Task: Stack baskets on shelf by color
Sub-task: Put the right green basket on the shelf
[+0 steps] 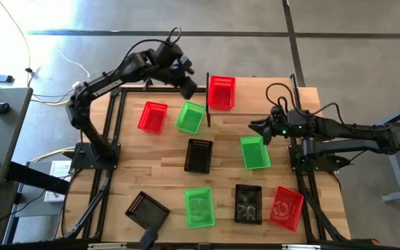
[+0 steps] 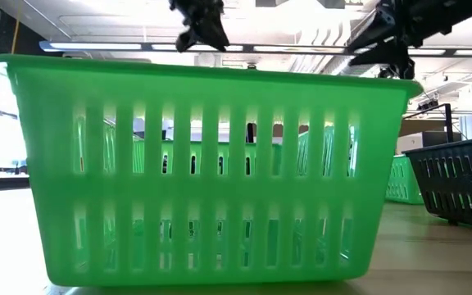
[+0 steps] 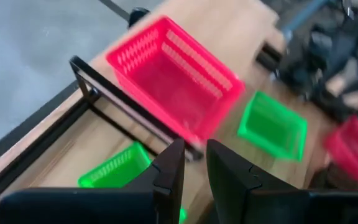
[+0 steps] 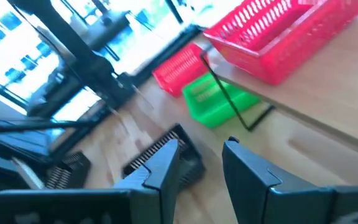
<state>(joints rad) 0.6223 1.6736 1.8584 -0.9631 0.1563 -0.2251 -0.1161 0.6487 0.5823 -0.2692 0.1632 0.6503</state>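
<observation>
While on shelf point(image 1: 252, 94), red basket point(image 1: 221, 92) near L gripper point(image 1: 189, 88)

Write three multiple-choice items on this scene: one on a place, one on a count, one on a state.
1. What stands on the raised light-wood shelf?
A. one red perforated plastic basket
B. a black basket
C. nothing

2. How many green mesh baskets lie on the plank tabletop?
A. one
B. two
C. three

3. The right gripper is:
A. shut on a basket
B. open and empty
C. out of view

Answers:
1. A, the high view shows it on the board.
2. C, three show there.
3. B, its wrist view shows its fingers apart around nothing.
</observation>
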